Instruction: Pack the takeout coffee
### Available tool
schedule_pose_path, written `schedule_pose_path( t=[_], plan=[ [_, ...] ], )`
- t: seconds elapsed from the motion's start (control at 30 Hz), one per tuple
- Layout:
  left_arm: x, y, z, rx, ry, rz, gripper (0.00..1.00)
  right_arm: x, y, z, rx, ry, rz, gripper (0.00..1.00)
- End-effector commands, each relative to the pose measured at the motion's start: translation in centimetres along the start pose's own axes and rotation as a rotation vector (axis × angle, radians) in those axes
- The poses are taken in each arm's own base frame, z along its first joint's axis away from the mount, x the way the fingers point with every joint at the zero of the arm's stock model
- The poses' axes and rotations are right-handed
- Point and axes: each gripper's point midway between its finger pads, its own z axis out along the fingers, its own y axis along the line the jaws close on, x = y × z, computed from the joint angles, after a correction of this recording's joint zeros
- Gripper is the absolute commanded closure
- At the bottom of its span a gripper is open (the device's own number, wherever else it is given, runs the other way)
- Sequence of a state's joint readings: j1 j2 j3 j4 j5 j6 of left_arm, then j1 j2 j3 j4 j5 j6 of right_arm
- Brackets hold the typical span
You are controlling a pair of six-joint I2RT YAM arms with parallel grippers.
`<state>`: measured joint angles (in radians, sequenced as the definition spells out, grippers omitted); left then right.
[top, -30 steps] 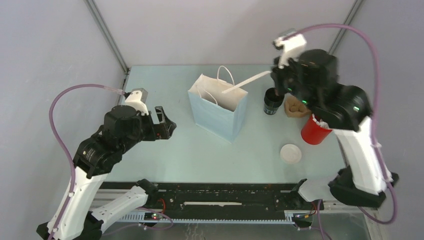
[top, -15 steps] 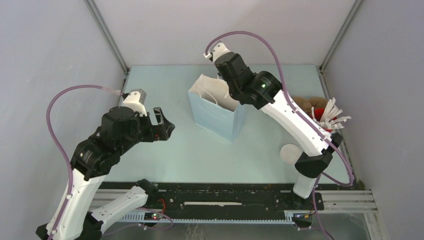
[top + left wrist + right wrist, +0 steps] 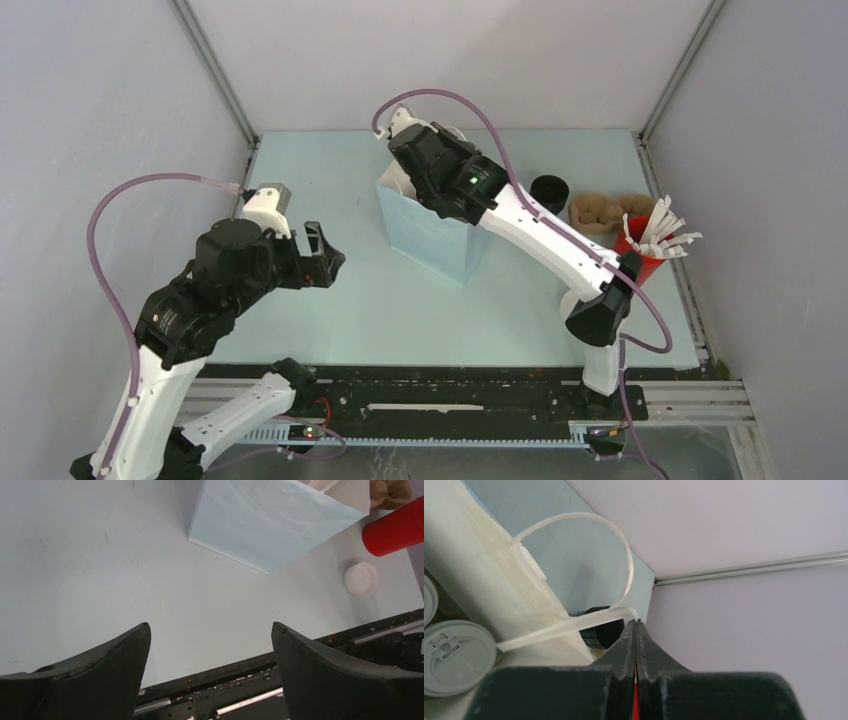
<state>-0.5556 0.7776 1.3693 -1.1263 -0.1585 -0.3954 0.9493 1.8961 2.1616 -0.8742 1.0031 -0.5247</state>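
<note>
Top view: left claw [image 3: 327, 256] gapes wide and empty, off to the side of the bag [image 3: 432, 240], out of our way. Left wrist: the bag sits ahead-right. Right wrist: right claw [image 3: 637, 624] is pinched shut on a white stick [image 3: 564, 626], probably to drop it in beside the lidded coffee [image 3: 456, 656] below it in the bag.

Pale blue table [image 3: 330, 160], plain grey walls [image 3: 450, 60], metal corner posts [image 3: 215, 70], black rail [image 3: 450, 385] along near edge

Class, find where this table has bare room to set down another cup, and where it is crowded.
Bare table lies between the left hand and the blue bag, down to the near edge, and in the far left corner. Crowded: the right side, where black cup, brown holder, red cup and white lid sit close.
</note>
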Motion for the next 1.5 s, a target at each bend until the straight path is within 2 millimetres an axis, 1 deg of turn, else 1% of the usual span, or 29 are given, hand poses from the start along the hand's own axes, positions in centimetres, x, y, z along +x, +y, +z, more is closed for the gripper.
schedule_pose_path(
  t=[0.0,0.1,0.2,0.27,0.37,0.47,0.53,0.57,0.63,0.7,0.8,0.87,0.93,0.97,1.03,1.07,1.13,1.2,1.27,1.3,1.33,1.4,1.43,1.47],
  plan=[
    [-1.5,0.4,-1.3,-0.008,-0.06,0.052,0.05,-2.2,-1.7,-0.4,0.096,-0.035,0.044,1.0],
    [-1.5,0.6,-1.4,-0.008,-0.061,0.067,0.05,-2.7,-1.9,-0.2,0.132,-0.034,0.032,1.0],
    [-1.3,0.8,-1.5,-0.013,-0.064,0.073,0.05,-3.4,-2.0,-1.4,0.12,-0.067,0.037,1.0],
    [-1.2,0.9,-1.5,-0.014,-0.066,0.072,0.04,-3.8,-1.7,-1.9,0.107,-0.092,0.03,1.0],
    [-1.1,0.8,-1.5,-0.009,-0.07,0.069,0.05,-3.8,-0.5,-1.0,0.119,-0.082,-0.023,1.0],
    [-1.2,0.9,-1.6,-0.013,-0.072,0.071,0.04,-3.8,0.2,0.0,0.122,-0.07,-0.033,1.0],
    [-1.1,1.0,-1.8,-0.016,-0.071,0.073,0.04,-3.7,1.0,0.3,0.116,-0.065,-0.041,0.99],
    [-1.1,1.1,-1.8,-0.019,-0.072,0.071,0.04,-3.7,1.4,0.3,0.107,-0.066,-0.043,0.91],
    [-1.0,1.2,-1.9,-0.02,-0.071,0.07,0.05,-3.6,1.9,0.0,0.08,-0.072,-0.037,0.7],
    [-1.0,1.2,-2.0,-0.02,-0.072,0.067,0.05,-3.7,2.1,-0.8,0.036,-0.09,-0.03,0.51],
    [-1.0,1.1,-2.0,-0.014,-0.073,0.061,0.05,-4.0,1.5,-2.5,-0.034,-0.13,0.009,0.29],
    [-1.1,0.9,-1.9,-0.007,-0.073,0.054,0.05,-4.2,0.3,-4.0,-0.078,-0.166,0.052,0.22],
    [-1.1,0.6,-1.8,0.001,-0.075,0.044,0.05,-4.2,-0.7,-5.3,-0.122,-0.19,0.094,0.13],
    [-1.1,0.6,-1.7,0.004,-0.073,0.04,0.05,-4.2,-1.5,-5.9,-0.134,-0.202,0.135,0.1],
    [-1.1,0.4,-1.6,0.01,-0.071,0.032,0.05,-3.5,-2.9,-6.9,-0.148,-0.191,0.2,0.04],
    [-1.2,0.3,-1.6,0.014,-0.071,0.029,0.05,-2.7,-3.6,-7.2,-0.156,-0.173,0.243,0.03],
    [-1.2,0.2,-1.6,0.018,-0.072,0.028,0.05,0.2,-5.4,-7.3,-0.168,-0.101,0.354,0.03],
    [-1.2,0.1,-1.4,0.019,-0.067,0.028,0.05,4.4,-6.7,-7.4,-0.202,0.001,0.463,0.03],
    [-1.2,-0.1,-1.2,0.03,-0.061,0.029,0.05,9.1,-7.5,-7.6,-0.22,0.097,0.551,0.04],
    [-1.3,-0.3,-1.2,0.038,-0.059,0.029,0.05,11.4,-8.3,-7.8,-0.207,0.13,0.6,0.04],
    [-1.3,-0.6,-1.1,0.052,-0.053,0.03,0.05,13.7,-9.6,-8.4,-0.189,0.14,0.671,0.04],
    [-1.2,-1.0,-0.9,0.072,-0.042,0.035,0.05,17.8,-11.2,-8.7,-0.157,0.178,0.812,0.05],
    [-1.1,-1.2,-0.8,0.081,-0.034,0.038,0.04,19.7,-11.8,-8.7,-0.135,0.202,0.874,0.05],
    [-0.9,-1.4,-0.6,0.09,-0.024,0.043,0.04,21.8,-11.7,-8.4,-0.139,0.236,0.933,0.05]
  ],
)
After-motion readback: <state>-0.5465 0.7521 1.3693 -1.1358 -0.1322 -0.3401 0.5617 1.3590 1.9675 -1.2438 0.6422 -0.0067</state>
